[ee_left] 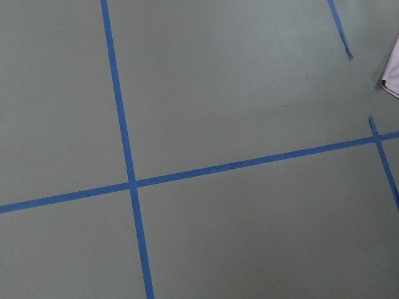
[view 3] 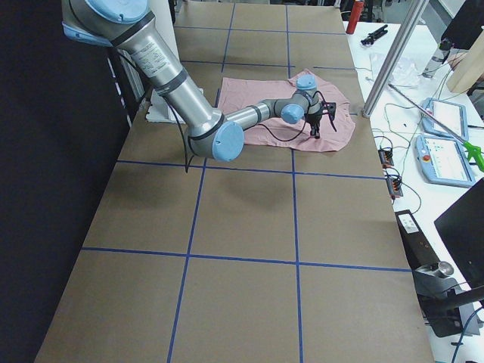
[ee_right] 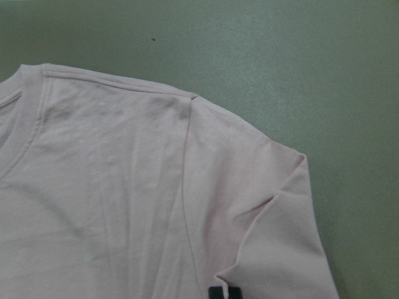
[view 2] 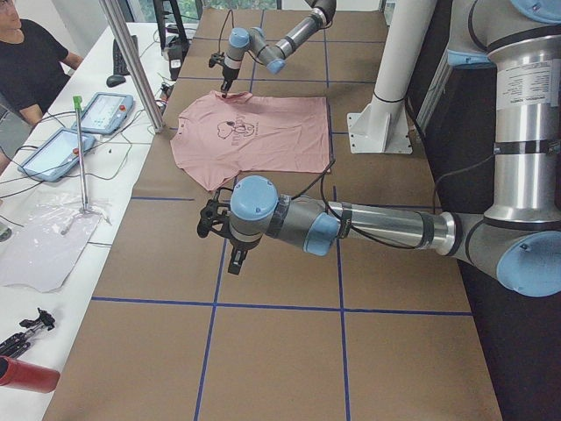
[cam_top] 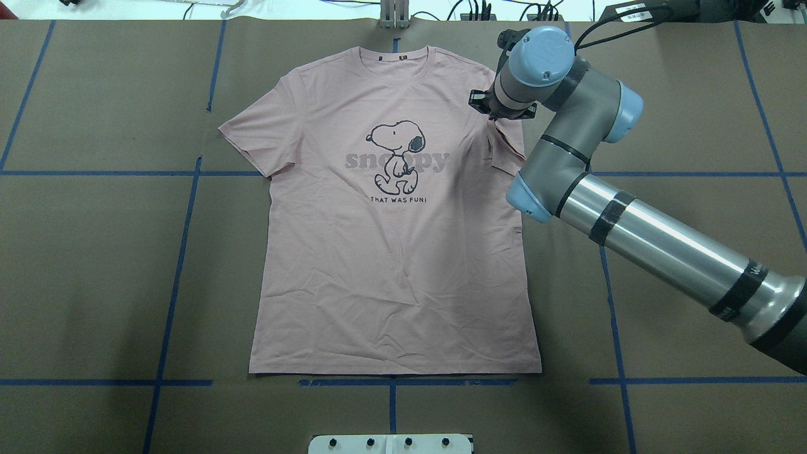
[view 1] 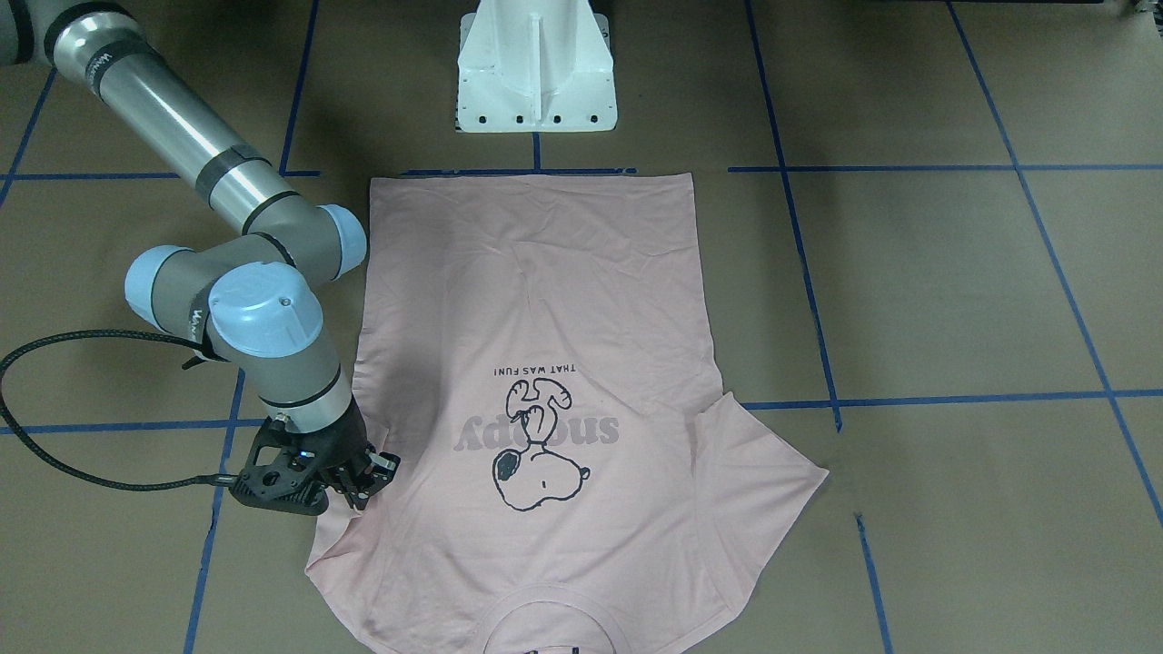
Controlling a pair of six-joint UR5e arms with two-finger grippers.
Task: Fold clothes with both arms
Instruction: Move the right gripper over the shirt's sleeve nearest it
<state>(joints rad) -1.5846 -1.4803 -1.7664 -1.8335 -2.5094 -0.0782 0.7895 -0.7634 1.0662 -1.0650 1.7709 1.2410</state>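
The pale pink T-shirt (cam_top: pixel 391 265) lies flat, print up, collar away from the robot's base; it also shows in the front-facing view (view 1: pixel 545 300). My right gripper (view 1: pixel 359 495) points down at the shirt's right sleeve (cam_top: pixel 506 146), and its fingers look closed on the sleeve hem. That sleeve is creased and partly folded inward (ee_right: pixel 268 212), with my black fingertips (ee_right: pixel 223 291) at the fold. My left gripper (view 2: pixel 235 261) hangs over bare table far from the shirt; I cannot tell if it is open or shut. Only a shirt corner (ee_left: pixel 393 75) shows in the left wrist view.
The white pedestal base (view 1: pixel 536 73) stands just behind the shirt's hem. Blue tape lines (cam_top: pixel 183 252) cross the brown table. A side table with tablets (view 2: pixel 105 110), a metal pole (view 2: pixel 131 61) and a seated person (view 2: pixel 26 61) lies beyond the collar side.
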